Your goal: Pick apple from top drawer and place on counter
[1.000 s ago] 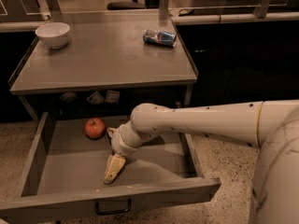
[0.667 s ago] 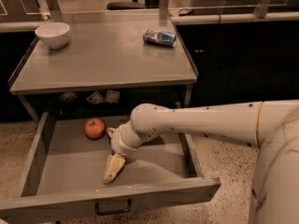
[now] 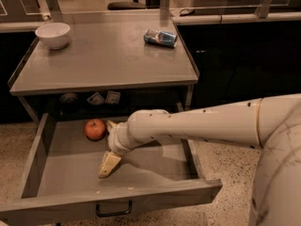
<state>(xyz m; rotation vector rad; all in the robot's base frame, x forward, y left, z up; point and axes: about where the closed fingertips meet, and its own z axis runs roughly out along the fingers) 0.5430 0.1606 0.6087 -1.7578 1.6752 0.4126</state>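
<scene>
The red-orange apple (image 3: 95, 129) lies at the back left of the open top drawer (image 3: 70, 173), which is pulled out below the counter (image 3: 108, 55). My gripper (image 3: 107, 144) is inside the drawer, just right of the apple and not holding it. It is open. One pale finger (image 3: 109, 165) points down to the drawer floor. The other fingertip (image 3: 112, 125) shows close beside the apple's right side. The white arm reaches in from the right and hides part of the drawer floor.
A white bowl (image 3: 53, 34) stands at the counter's back left and a blue crumpled packet (image 3: 161, 37) at its back right. Small items (image 3: 104, 98) sit on the shelf under the counter. Dark cabinets stand to the right.
</scene>
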